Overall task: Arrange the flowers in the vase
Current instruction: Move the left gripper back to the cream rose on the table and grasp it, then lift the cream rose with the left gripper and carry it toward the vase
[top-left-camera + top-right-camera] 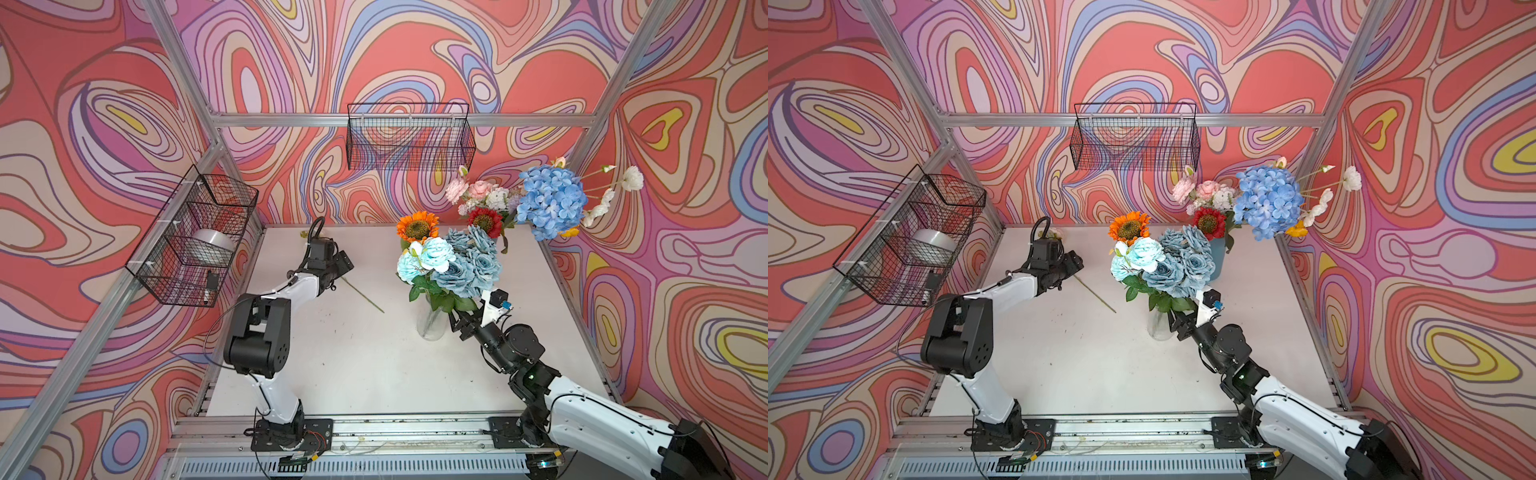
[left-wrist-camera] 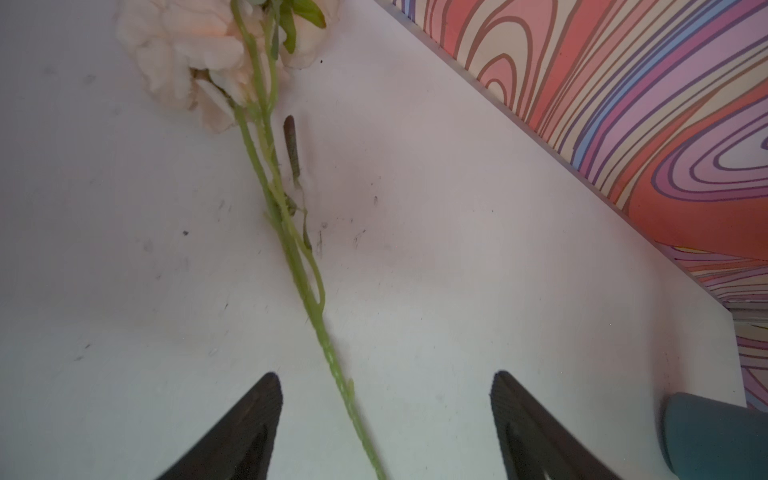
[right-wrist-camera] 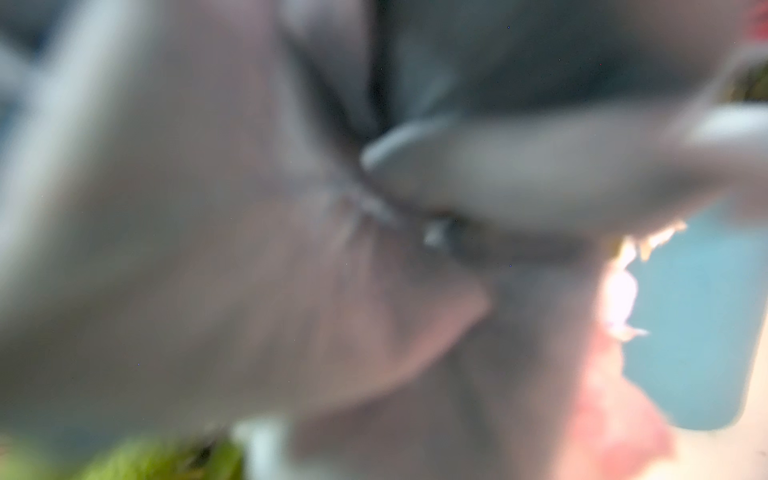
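The vase (image 1: pixel 432 326), clear glass, stands right of centre on the worktop (image 1: pixel 353 365). It already holds blue roses (image 1: pixel 469 266), pale peonies (image 1: pixel 432 255) and an orange sunflower (image 1: pixel 417 226).

Behind it, at the far right, a teal pot (image 1: pixel 1217 262) carries a hydrangea (image 1: pixel 550 203), a red sunflower (image 1: pixel 484 220) and pink blooms (image 1: pixel 478 189). Whether these are meant to move I cannot tell.

One cream flower (image 2: pixel 187 54) lies flat at the far left. Its stem (image 2: pixel 299 257) runs between the spread jaws of the left gripper (image 2: pixel 385 376), which do not touch it.

The right gripper (image 1: pixel 459 322) sits just beside the vase under the roses. Its jaws are open.

The job looks well along, with at least the cream flower left.
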You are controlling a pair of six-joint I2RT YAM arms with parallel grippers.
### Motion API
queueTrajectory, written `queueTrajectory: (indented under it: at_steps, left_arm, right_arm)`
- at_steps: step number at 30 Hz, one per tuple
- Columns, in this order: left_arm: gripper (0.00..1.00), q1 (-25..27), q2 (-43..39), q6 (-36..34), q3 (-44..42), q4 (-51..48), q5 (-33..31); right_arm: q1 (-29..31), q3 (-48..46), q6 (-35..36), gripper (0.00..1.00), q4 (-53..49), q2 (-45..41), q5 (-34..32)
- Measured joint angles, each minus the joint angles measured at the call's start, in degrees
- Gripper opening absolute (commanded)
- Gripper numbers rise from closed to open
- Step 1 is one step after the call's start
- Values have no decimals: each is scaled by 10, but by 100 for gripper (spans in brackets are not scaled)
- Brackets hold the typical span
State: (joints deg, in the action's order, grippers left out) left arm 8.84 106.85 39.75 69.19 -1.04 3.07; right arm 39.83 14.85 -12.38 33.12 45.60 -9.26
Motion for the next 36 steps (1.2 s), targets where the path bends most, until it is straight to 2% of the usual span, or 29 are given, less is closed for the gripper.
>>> queueTrajectory:
  at_steps: [4,9,14,17,21,25,26,30,36]
  left_arm:
    - [80,-2,58,-12,63,-57,-14]
    - [79,-4,86,-20,75,-99,-37]
    - [74,-12,121,-27,121,-133,-45]
    - [59,-17,148,-32,159,-146,-46]
    - [26,-22,174,-41,195,-159,-44]
    - [3,-25,179,-42,198,-161,-36]
    - [0,-25,179,-44,194,-158,-33]
    - [0,-26,156,-43,154,-129,-26]
    - [0,-26,79,-25,50,-88,-3]
  right_arm:
    - [0,2,10,80,-48,-12,10]
    - [0,2,24,81,-79,-12,26]
    - [0,6,40,84,-78,8,48]
    - [0,16,50,92,-70,29,57]
    - [0,30,54,94,-63,42,61]
    - [0,33,54,94,-59,39,61]
    - [0,33,54,94,-60,37,61]
    - [0,30,49,94,-71,13,60]
    - [0,3,37,95,-74,-35,50]
